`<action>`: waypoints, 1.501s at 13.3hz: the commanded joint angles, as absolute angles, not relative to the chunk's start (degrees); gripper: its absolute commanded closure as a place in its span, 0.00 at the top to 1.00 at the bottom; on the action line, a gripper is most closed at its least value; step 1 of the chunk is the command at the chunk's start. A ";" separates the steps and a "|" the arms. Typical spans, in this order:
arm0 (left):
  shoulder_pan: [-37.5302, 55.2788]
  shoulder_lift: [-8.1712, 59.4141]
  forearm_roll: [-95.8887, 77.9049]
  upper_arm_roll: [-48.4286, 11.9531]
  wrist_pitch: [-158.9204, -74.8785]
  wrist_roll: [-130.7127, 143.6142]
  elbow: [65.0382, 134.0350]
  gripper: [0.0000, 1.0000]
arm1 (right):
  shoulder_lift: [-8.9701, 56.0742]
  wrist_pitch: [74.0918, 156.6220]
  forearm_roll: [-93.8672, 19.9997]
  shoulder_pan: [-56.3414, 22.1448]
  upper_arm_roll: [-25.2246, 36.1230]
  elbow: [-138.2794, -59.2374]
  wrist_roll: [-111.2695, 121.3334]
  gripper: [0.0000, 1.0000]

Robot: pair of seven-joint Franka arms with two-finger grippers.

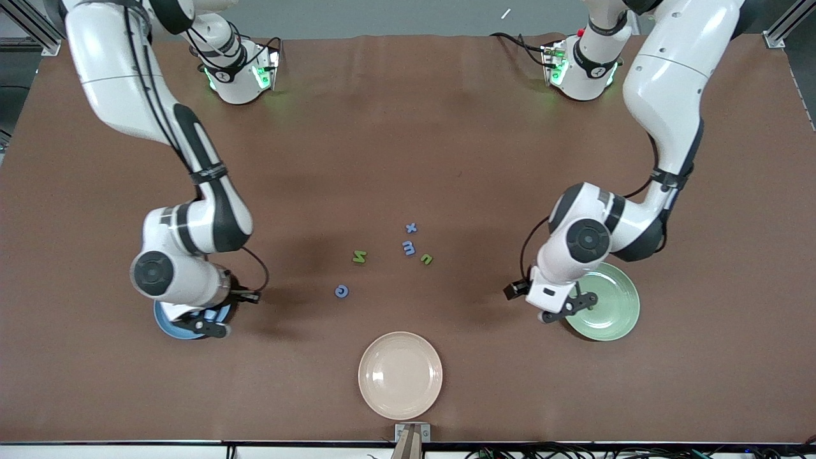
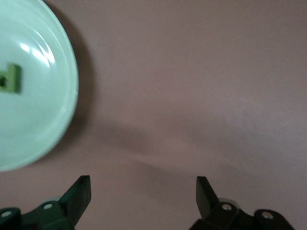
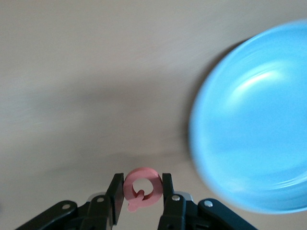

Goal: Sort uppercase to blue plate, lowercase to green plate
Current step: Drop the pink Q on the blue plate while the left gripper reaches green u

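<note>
Right gripper (image 3: 140, 197), lower left of the front view at the blue plate (image 1: 167, 320), fingers pinching the pink Q (image 3: 141, 188), a flat rounded foam-like piece; in the right wrist view the plate's glossy bowl fills the right side. Judged step: carrying the Q to the plate; next it must centre over the bowl and let go. Left gripper (image 2: 143, 194), lower right of the front view at the green plate's (image 1: 621, 299) rim, fingers spread and empty; a green letter (image 2: 10, 78) already lies in that plate. Mid-frame on the brown tabletop (image 1: 408, 146): blue x (image 1: 411, 227), blue m (image 1: 408, 247), green u (image 1: 426, 259), green N (image 1: 359, 257), blue C (image 1: 342, 291). Beige plate (image 1: 400, 375) at lower centre, bare.
</note>
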State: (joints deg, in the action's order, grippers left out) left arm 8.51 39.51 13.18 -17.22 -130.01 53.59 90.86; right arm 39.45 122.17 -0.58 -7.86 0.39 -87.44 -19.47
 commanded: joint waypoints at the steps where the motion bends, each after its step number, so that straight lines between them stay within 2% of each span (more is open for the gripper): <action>1: 13.26 40.16 13.18 -16.96 -128.85 63.42 89.39 0.93 | 38.85 122.43 2.89 -3.71 -0.44 -89.21 -15.13 0.13; 2: 14.58 40.60 13.18 -16.96 -129.11 66.42 89.38 0.92 | 38.93 122.52 2.99 -2.73 -0.44 -89.30 -14.51 0.25; 3: 16.33 41.13 13.27 -16.96 -129.55 69.58 89.12 0.88 | 39.20 122.87 2.99 -2.29 -0.44 -89.30 -14.50 0.49; 5: 20.28 43.23 13.36 -16.96 -129.90 77.04 86.85 0.81 | 39.64 123.83 2.99 -2.11 -0.44 -89.65 -14.59 0.90; 6: 21.52 44.20 13.36 -16.88 -129.90 80.82 85.62 0.80 | 39.64 123.75 2.99 -2.11 -0.44 -89.65 -14.50 0.97; 8: 23.28 45.87 13.27 -16.88 -129.99 86.37 84.03 0.74 | 39.46 123.05 2.29 -3.42 -0.96 -89.65 -15.98 0.99; 12: 26.71 49.30 13.27 -16.70 -130.52 92.80 79.99 0.63 | 39.37 123.75 1.23 -14.74 -1.32 -88.77 -38.01 0.99; 16: 28.30 51.59 13.36 -16.08 -132.70 94.31 77.70 0.59 | 39.46 128.22 -6.04 -23.97 -1.23 -89.91 -46.91 0.99; 20: 28.83 52.47 13.62 -15.82 -133.07 94.04 77.61 0.55 | 40.34 135.08 -6.42 -30.40 -1.23 -92.80 -54.93 0.99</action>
State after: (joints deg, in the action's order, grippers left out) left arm 27.74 51.39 13.18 -16.61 -132.87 93.57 79.22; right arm 40.72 132.45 -5.38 -28.90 -1.82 -89.95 -53.28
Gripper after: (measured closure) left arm 0.441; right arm 0.009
